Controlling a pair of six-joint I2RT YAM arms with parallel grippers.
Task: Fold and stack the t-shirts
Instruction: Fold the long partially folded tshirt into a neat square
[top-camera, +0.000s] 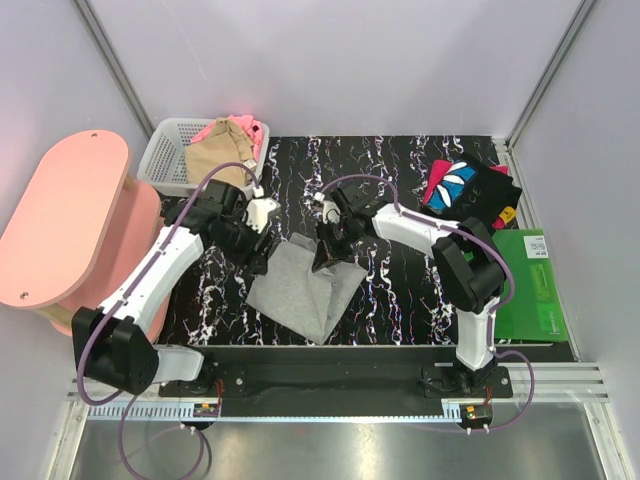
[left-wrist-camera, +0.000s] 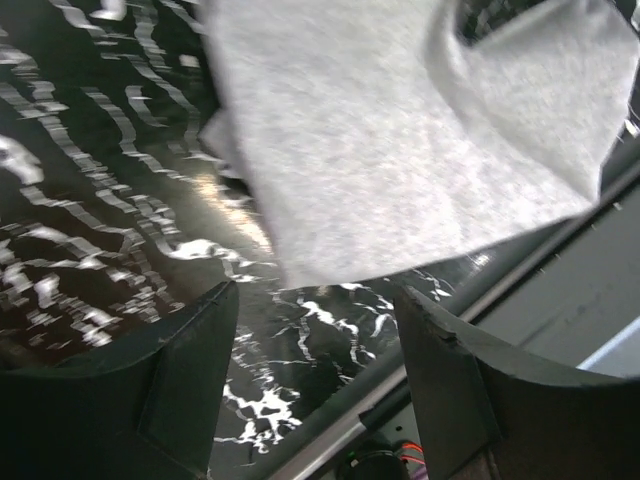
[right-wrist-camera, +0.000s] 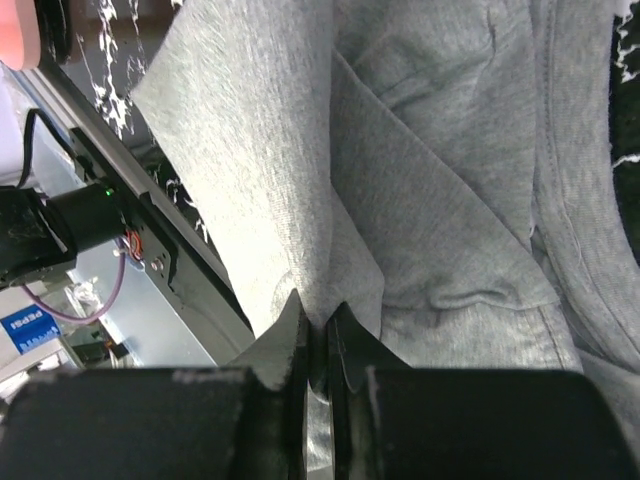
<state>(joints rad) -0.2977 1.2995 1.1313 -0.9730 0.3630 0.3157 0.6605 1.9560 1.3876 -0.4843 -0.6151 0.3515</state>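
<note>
Grey t-shirt (top-camera: 300, 290) lies part-folded at lower centre of the counter (top-camera: 400, 290). The right end effector (right-wrist-camera: 318, 345) is pinched tight on a raised fold of it. The left end effector (left-wrist-camera: 315, 300) hangs spread and empty just left of the cloth's edge. Folding step, I'd say; next, let go of that fold. Further back: black printed t-shirt (top-camera: 465, 190) upper right, tan t-shirt (top-camera: 215, 155) and pink t-shirt (top-camera: 250, 127) in the basket (top-camera: 165, 155) upper left.

The light-grey t-shirt (top-camera: 300, 285) is spread in a rough, partly folded rectangle at the near middle of the table (top-camera: 400, 290), with one edge pinched in the right gripper (right-wrist-camera: 318, 340). The tan t-shirt (top-camera: 213, 155) and the pink t-shirt (top-camera: 247, 128) are crumpled together in the basket (top-camera: 163, 160). The black printed t-shirt (top-camera: 468, 188) is bunched at the table's far right.
</note>
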